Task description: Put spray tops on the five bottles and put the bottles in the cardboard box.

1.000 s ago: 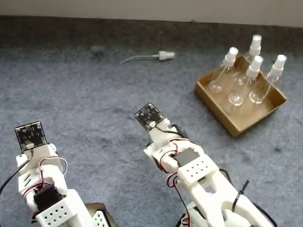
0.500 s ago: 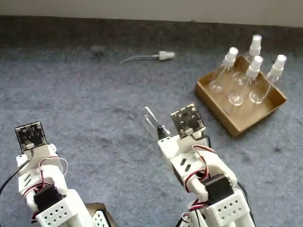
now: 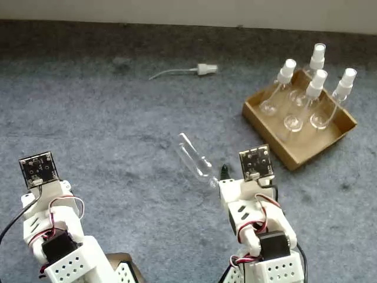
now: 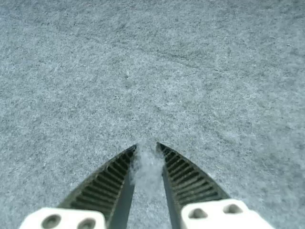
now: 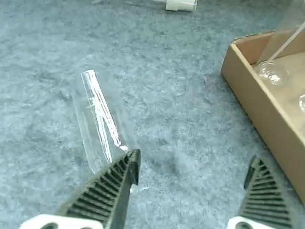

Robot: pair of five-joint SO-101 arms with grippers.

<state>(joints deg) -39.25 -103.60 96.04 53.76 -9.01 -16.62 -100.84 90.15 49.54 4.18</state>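
The uncapped bottle (image 3: pixel 194 158) lies on its side on the grey carpeted tabletop (image 3: pixel 106 130), near the middle, slanting so that one end points toward the far edge and the other toward the arms. It is clear, and nothing grips it. In the right wrist view the same bottle (image 5: pixel 97 119) lies just beside one finger of the right claw (image 5: pixel 194 160), its near end close against that fingertip (image 5: pixel 133 157); I cannot tell whether they touch. This claw is spread wide, with bare carpet between its two toothed fingers and nothing held.

The loose spray top (image 3: pixel 206 69) lies well apart from the bottle, toward the far edge of the tabletop, with its thin dip tube stretched out to one side.

The cardboard box (image 3: pixel 265 138) sits off to the right arm's side, turned at an angle. In it are four capped bottles (image 3: pixel 318 82), each with a white spray top on.

The right arm (image 3: pixel 256 218) stands between the lying bottle and the box, close to the box's near corner. The left arm (image 3: pixel 50 230) is well apart from all of these, at the near left of the tabletop. The left claw (image 4: pixel 147 147) hangs over bare carpet, its fingers all but pressed together, with only a sliver between the tips and nothing in them.
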